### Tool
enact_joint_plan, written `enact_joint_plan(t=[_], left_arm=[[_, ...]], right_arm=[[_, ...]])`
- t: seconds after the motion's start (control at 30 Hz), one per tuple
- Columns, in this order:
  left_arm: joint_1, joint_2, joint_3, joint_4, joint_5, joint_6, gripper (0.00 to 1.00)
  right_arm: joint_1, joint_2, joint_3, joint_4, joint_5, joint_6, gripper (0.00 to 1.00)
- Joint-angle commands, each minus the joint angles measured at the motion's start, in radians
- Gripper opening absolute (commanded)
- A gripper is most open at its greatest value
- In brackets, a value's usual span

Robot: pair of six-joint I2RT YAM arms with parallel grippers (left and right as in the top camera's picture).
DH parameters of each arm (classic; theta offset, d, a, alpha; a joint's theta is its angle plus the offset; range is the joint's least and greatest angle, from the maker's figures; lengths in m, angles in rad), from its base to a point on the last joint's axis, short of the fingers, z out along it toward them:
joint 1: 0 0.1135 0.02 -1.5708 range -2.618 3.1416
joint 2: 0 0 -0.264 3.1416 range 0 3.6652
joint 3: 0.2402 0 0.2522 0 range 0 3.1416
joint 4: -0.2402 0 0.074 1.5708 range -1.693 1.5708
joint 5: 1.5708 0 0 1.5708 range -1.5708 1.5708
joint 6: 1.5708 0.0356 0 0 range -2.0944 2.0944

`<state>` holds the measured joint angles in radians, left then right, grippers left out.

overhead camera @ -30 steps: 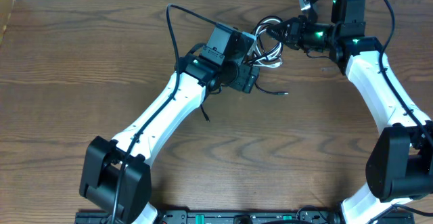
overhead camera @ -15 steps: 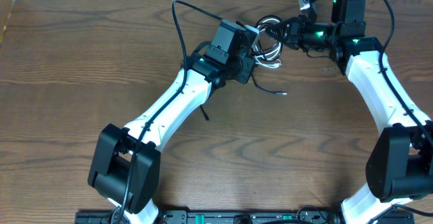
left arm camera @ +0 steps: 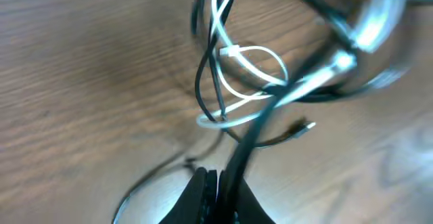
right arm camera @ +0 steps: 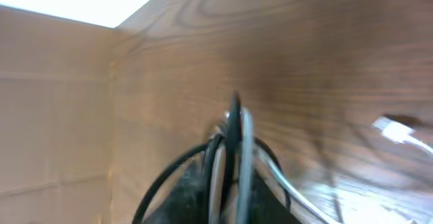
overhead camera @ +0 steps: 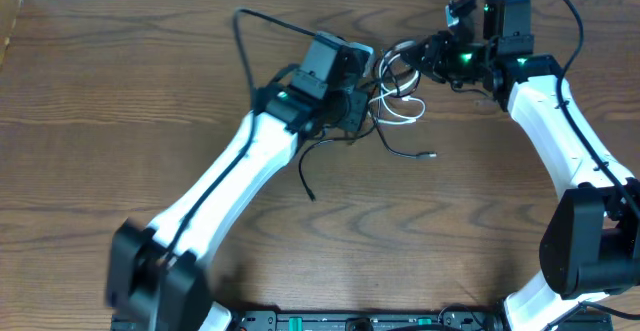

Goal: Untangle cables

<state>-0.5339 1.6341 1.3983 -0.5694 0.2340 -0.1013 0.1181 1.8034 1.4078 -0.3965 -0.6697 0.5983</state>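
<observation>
Since approx. one second ago, the left gripper (left arm camera: 208,183) has shut, the left arm has swung left at its base, and the tangle has been drawn out: the white cable (left arm camera: 230,51) now hangs lower above the table (overhead camera: 120,91) and the plug (overhead camera: 431,155) of the black cable (overhead camera: 398,152) has shifted toward the near edge. Current state: left jaws are pressed together, and a black cable emerges right at the tips, so it is judged pinched. The right gripper (right arm camera: 231,173) has several strands (black and white) running between its fingers, but the wrist view is too blurred to tell whether it clamps them or is letting go. Tangle location: far side of the table, between the two grippers, with white loops crossing black loops. A second black strand (overhead camera: 308,176) trails toward the near edge under the left arm. Step in hand (judged): separate the pinched black cable from the bundle. Procedure: keep the left pinch firm. Draw slowly, away from the right gripper and low over the table. Pull along the strand's own path through the white loop, not across it, or the loop will cinch. Ref. the left wrist view for the crossing point. If the white loop starts to tighten, stop, give slack and re-route. Keep the opp. end anchored or the whole bundle drags along.
</observation>
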Motion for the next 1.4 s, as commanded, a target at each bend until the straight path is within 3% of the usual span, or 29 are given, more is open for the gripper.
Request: enact_joint_plan(t=[0.0,0.27,0.4,0.57,0.77,0.9,1.07,1.2,1.37], left_arm=[[0.0,-0.104,0.001,-0.049,0.002,-0.032,0.08],[0.0,-0.166,0.0,-0.137,0.019,-0.031,0.08],[0.005,-0.16,0.0,-0.121,0.015,-0.032,0.07],[0.048,-0.16,0.0,-0.083,0.015,-0.061,0.07],[0.143,-0.16,0.0,-0.077,0.016,-0.198,0.07],[0.154,-0.16,0.0,-0.077,0.016,-0.22,0.07],[0.154,-0.16,0.0,-0.076,0.02,-0.223,0.07],[0.154,-0.161,0.001,-0.069,0.02,-0.223,0.07],[0.154,-0.161,0.001,-0.061,0.02,-0.246,0.08]], right_arm=[[0.006,-0.019,0.011,-0.001,0.088,-0.031,0.31],[0.027,-0.019,0.011,0.0,0.079,-0.033,0.31],[0.034,-0.019,0.011,-0.005,0.013,-0.077,0.37],[0.049,-0.019,0.011,-0.051,-0.032,-0.117,0.38],[0.1,-0.019,0.011,-0.042,-0.165,-0.266,0.37],[0.152,-0.019,0.011,0.008,-0.268,-0.403,0.41],[0.22,-0.013,0.011,-0.002,-0.155,-0.402,0.43],[0.278,0.02,0.011,-0.036,0.079,-0.275,0.42],[0.317,0.091,0.011,-0.021,0.171,-0.166,0.35]])
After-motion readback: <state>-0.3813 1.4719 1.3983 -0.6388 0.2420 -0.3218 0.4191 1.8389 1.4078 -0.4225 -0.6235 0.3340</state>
